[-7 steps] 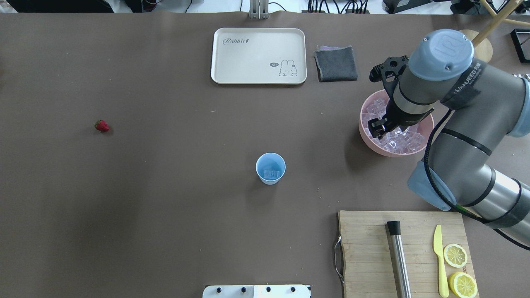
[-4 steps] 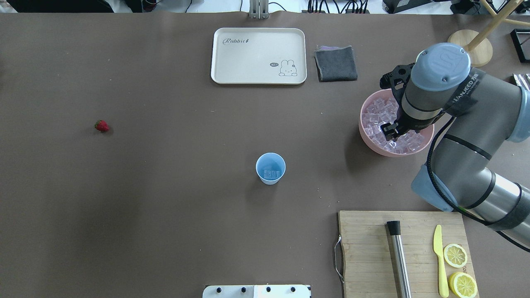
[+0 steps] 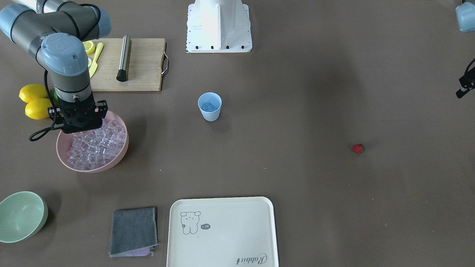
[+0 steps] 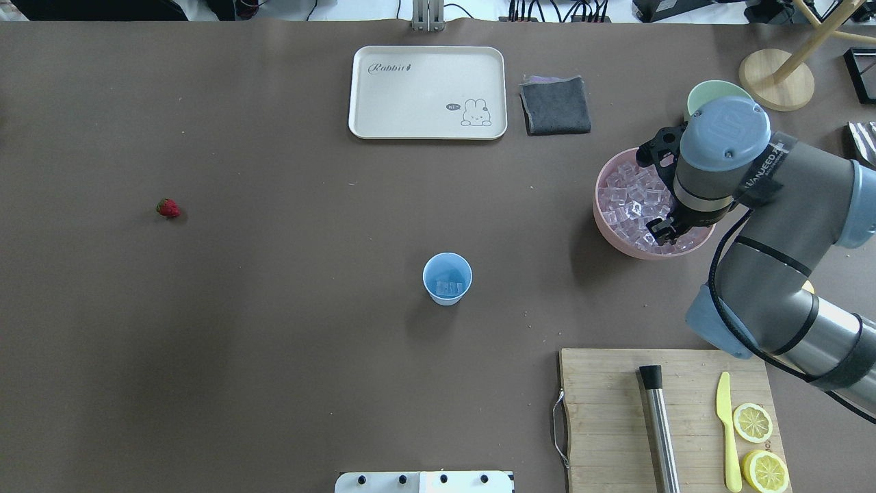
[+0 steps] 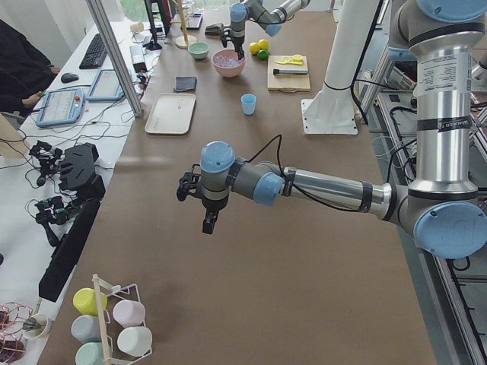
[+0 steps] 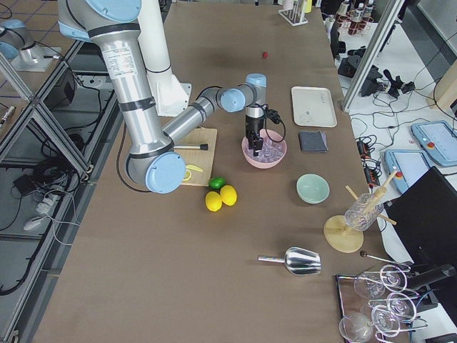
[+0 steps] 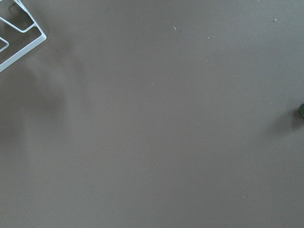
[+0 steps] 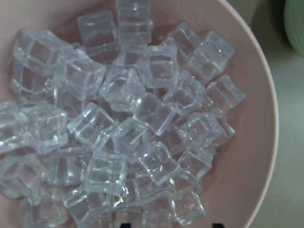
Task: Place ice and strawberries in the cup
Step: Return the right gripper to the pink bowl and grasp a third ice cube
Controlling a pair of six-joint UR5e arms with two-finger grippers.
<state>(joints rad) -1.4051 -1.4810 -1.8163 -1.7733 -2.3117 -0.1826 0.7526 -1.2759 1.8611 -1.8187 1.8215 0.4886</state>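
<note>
The light-blue cup [image 4: 447, 277] stands upright mid-table with a few ice cubes [image 4: 448, 287] in it. Many more ice cubes [image 8: 142, 118] fill the pink bowl [image 4: 602, 205] at the right. My right gripper [image 4: 662, 231] points down into that bowl, its tips just above the cubes. In the right wrist view its jaws stand apart and nothing is held between them. The strawberry [image 4: 168, 208] lies alone far left on the table. My left gripper [image 5: 209, 224] hovers over bare table well beyond the strawberry. I cannot tell whether it is open or shut.
A cream tray [image 4: 428, 92] and a grey cloth [image 4: 555, 105] lie at the far edge. A cutting board [image 4: 602, 411] holds a metal muddler [image 4: 660, 431], a yellow knife [image 4: 729, 431] and lemon halves [image 4: 753, 422]. A pale green bowl [image 3: 20, 215] and whole lemons [image 3: 35, 100] flank the pink bowl.
My right arm has drawn back to the right and its gripper has shifted from the bowl's left part toward its near right part. The pale green bowl has come into sight.
</note>
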